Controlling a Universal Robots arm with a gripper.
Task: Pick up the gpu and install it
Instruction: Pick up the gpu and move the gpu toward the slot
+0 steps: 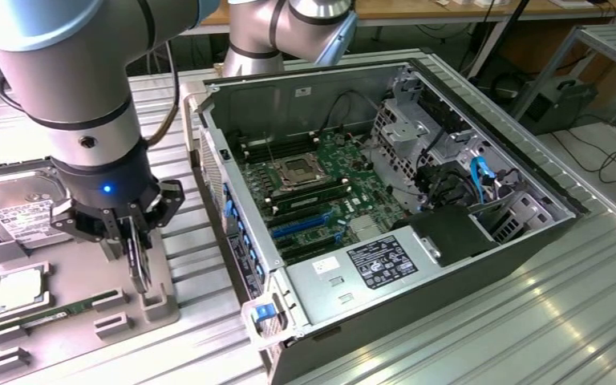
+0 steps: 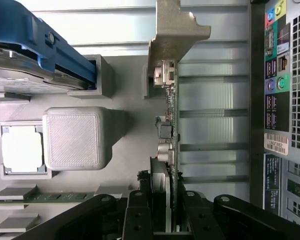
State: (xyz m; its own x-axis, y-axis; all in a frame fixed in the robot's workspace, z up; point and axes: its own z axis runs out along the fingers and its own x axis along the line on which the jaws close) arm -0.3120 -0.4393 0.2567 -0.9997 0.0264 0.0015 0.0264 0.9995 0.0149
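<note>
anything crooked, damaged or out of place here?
Nothing stands out. The gpu stands on edge, straight, under the gripper at the gray tray. The hard drive, processor and memory stick sit in their tray pockets. The computer case lies open, with no loose parts visible inside.

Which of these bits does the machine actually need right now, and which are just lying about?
In the job: black claw, closed on the thin circuit card with silvery metal bracket; open grey metal computer case.
Lying about: boxy silver hard drive with white label; slim green memory stick; square silvery processor chip.
</note>
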